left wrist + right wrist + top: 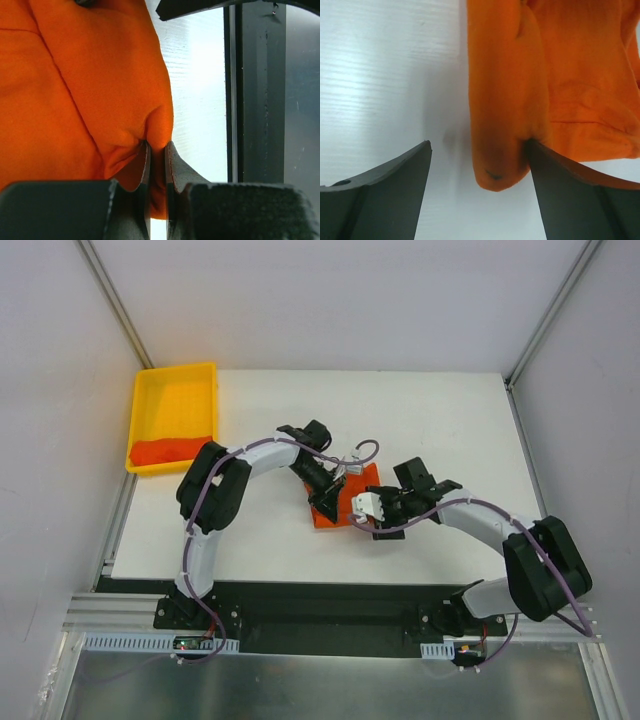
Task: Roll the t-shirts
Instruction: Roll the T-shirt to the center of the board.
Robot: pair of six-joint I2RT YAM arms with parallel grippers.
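An orange t-shirt point(328, 514), folded into a small bundle, lies at the middle of the white table. My left gripper point(334, 494) comes onto it from the far left. In the left wrist view that gripper point(157, 148) is shut on a pinched fold of the t-shirt point(85, 95). My right gripper point(353, 511) reaches the bundle from the right and is open. In the right wrist view a rounded folded edge of the t-shirt point(502, 120) lies between the jaws of the right gripper point(479, 145). The right finger point(555, 185) touches the cloth, and the left finger point(395, 185) stands apart over bare table. A second orange t-shirt point(170, 450) lies in the tray.
A yellow plastic tray point(175, 375) stands at the table's far left corner. Grey walls close the table in on the left, back and right. A black rail point(260, 90) runs along the table's near edge by the arm bases.
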